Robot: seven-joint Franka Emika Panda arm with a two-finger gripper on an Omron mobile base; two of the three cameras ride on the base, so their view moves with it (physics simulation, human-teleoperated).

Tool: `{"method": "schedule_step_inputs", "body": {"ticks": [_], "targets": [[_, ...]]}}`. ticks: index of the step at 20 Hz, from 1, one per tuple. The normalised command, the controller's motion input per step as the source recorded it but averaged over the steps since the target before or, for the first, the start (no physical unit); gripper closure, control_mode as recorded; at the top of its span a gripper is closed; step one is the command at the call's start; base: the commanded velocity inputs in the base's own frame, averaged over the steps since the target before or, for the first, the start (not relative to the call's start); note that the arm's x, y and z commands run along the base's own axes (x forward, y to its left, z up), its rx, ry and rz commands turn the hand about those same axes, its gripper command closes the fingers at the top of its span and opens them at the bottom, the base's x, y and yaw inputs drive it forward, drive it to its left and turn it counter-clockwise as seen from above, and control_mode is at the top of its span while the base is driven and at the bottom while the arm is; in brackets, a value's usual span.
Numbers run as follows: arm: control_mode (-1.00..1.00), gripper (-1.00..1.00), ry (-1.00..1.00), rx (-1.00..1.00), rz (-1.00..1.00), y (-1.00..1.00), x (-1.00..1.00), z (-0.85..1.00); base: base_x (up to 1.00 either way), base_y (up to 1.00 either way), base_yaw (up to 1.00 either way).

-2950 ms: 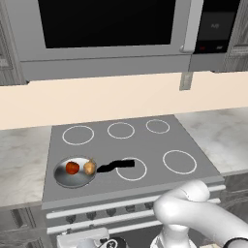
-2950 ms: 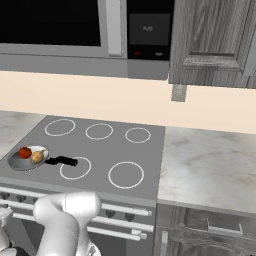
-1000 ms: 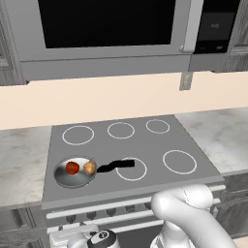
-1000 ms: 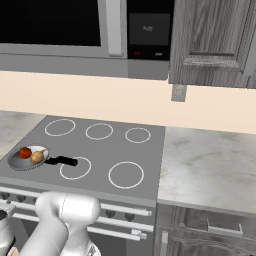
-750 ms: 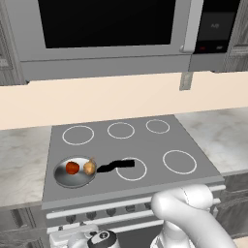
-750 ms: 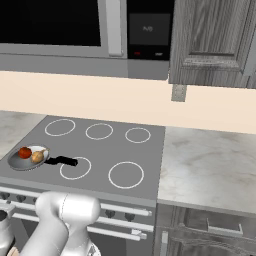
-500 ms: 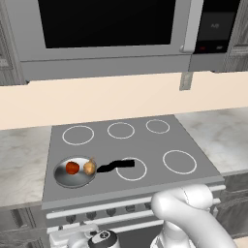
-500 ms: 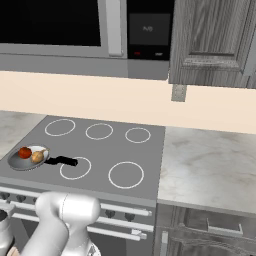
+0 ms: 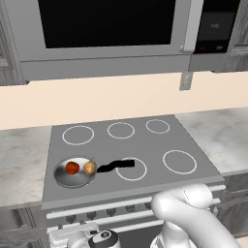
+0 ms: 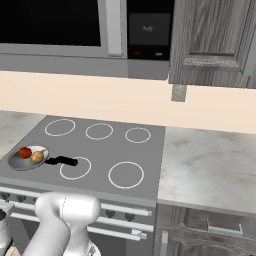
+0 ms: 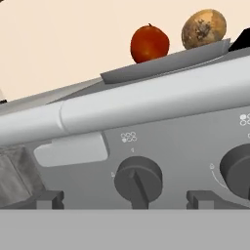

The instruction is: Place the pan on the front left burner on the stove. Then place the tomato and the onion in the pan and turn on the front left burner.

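Steel pan [image 9: 74,173] sits lower left of the left base view, on the stove's [image 9: 145,145] near-left ring, covering the burner outline so the ring itself can't be made out. Tomato [image 9: 72,167] and onion [image 9: 89,167] lie inside it, just beside each other, tomato left; black handle runs right toward the next ring. Right base view: same pan [image 10: 27,158] at the left edge, tomato [image 10: 25,152] and onion [image 10: 37,156] in it.

Hand view: pale bar handle crosses the frame, pan rim [image 11: 166,63] seen edge-on above it, tomato [image 11: 150,43] and onion [image 11: 204,28] on top. Dark knob [image 11: 138,178] bottom centre; second knob [image 11: 239,168] cut off at right. Gripper [image 11: 124,199]: two dark tips low in frame, standing wide apart either side of the centre knob, nothing between them; contact with the knob can't be judged.

Versus a second ago: pan, tomato and onion unchanged; arm's elbow at the lower right of the left base view in the same place.
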Motion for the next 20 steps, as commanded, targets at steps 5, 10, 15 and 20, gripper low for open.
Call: {"method": "schedule_step_inputs", "body": {"ticks": [5,10,15,20], "targets": [[-1.0,-1.0,0.0,0.0,0.0,-0.07,0.13,0.0,0.0,0.0,0.0],[-1.0,-1.0,0.0,0.0,0.0,-0.12,0.03,0.0,0.0,0.0,0.0],[-1.0,-1.0,0.0,0.0,0.0,0.0,0.0,0.0,0.0,0.0,0.0],[-1.0,-1.0,0.0,0.0,0.0,0.0,0.15,0.0,0.0,0.0,0.0]]}}
